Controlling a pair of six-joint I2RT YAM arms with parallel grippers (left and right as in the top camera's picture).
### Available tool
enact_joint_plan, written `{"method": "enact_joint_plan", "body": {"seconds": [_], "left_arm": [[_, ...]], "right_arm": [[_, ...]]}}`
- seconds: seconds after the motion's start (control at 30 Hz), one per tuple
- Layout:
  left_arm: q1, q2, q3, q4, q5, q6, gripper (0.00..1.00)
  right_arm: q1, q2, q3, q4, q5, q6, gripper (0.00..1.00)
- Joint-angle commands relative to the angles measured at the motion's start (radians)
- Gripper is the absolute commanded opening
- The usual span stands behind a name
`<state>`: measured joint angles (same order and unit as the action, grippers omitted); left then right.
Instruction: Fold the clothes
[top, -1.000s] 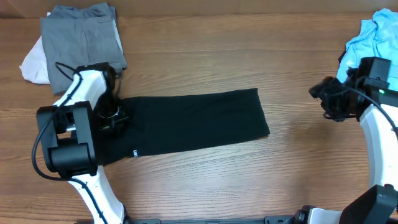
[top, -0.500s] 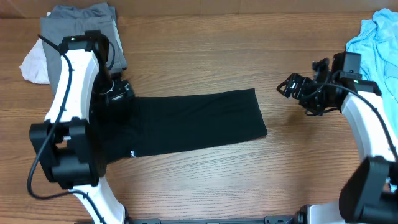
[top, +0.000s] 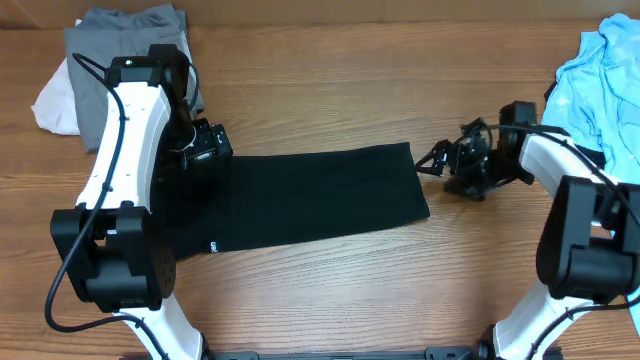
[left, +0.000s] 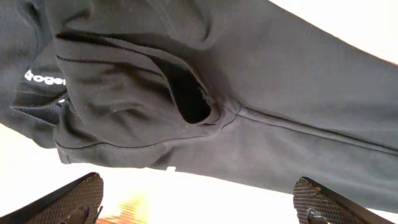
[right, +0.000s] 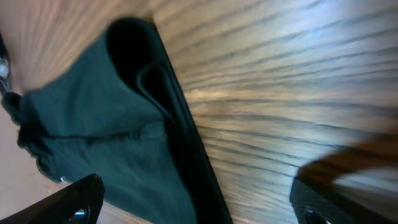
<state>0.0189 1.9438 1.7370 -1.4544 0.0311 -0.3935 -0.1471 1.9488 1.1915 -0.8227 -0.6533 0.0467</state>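
White print (left: 45, 79) on black shirt (left: 280, 93), left wrist view: partial, approx. "oger", start cut off by fold. Overhead: tiny white mark (top: 215, 245) nr shirt's lower-left edge, too small to read.

Brown wood-grain tabletop (top: 330, 95) fills the whole overhead view, left to right and near to far. Its grain runs left to right in alternating lighter and darker streaks. Lighting is even and diffuse, giving only soft, short shadows. In the right wrist view the surface carries a pale sheen across the grain; in the left wrist view it is bleached nearly white.
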Motion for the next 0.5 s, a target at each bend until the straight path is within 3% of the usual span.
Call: {"method": "enact_joint_plan", "body": {"seconds": [0.0, 0.3, 0.37, 0.47], "left_arm": [[-0.008, -0.002, -0.012, 0.000, 0.014, -0.007, 1.00], [-0.008, -0.002, -0.012, 0.001, 0.014, -0.006, 1.00], [-0.008, -0.002, -0.012, 0.004, 0.014, -0.006, 1.00], [-0.008, -0.002, -0.012, 0.003, 0.013, -0.006, 1.00]], "right_arm": [[0.073, 0.067, 0.010, -0.002, -0.021, -0.017, 1.00], [0.224, 0.154, 0.010, -0.058, -0.002, -0.006, 0.97], [0.239, 0.154, 0.010, -0.052, 0.025, 0.032, 0.80], [0.241, 0.154, 0.011, -0.038, 0.033, 0.058, 0.42]]}}
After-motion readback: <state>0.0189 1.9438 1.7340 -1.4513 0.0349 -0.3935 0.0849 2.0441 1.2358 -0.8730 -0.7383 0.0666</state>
